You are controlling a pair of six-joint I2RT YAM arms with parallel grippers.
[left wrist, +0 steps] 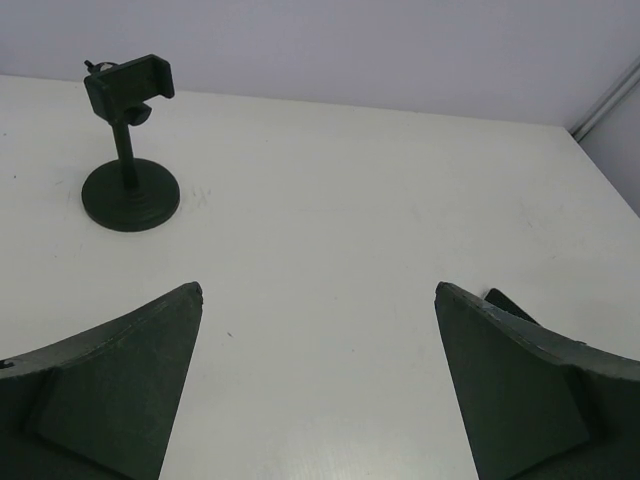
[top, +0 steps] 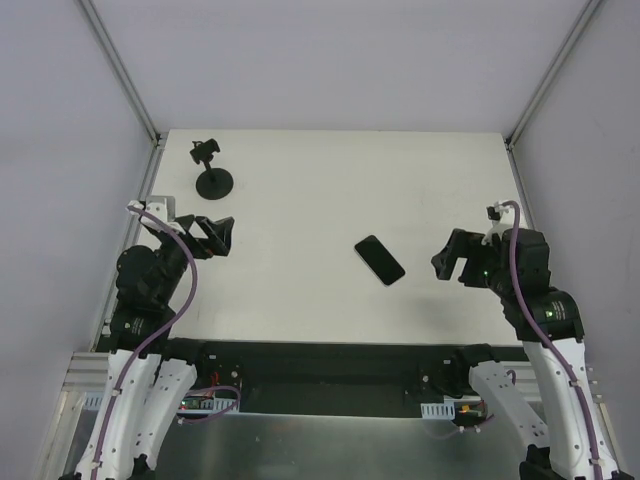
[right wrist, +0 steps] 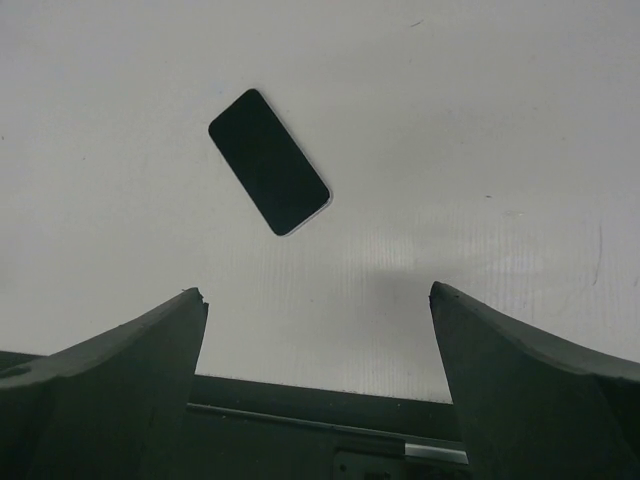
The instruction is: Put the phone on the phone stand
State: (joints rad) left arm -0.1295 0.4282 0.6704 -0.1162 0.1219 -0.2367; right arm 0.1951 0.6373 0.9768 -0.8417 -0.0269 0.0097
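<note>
The phone (top: 379, 260) lies flat on the white table, right of centre, turned diagonally. The right wrist view shows it (right wrist: 269, 162) ahead of and a little left of my right gripper (right wrist: 316, 292), which is open, empty and apart from it (top: 445, 262). The phone stand (top: 212, 176) stands upright at the far left, with its disc base on the table and its cradle empty. In the left wrist view it (left wrist: 130, 150) is far ahead to the left. My left gripper (left wrist: 319, 292) is open and empty, hovering near the table's left side (top: 222, 235).
The white table (top: 330, 190) is walled in by pale panels on the left, back and right. Its dark near edge (right wrist: 320, 400) runs just under my right gripper. A dark corner (left wrist: 503, 303) peeks out behind the left gripper's right finger.
</note>
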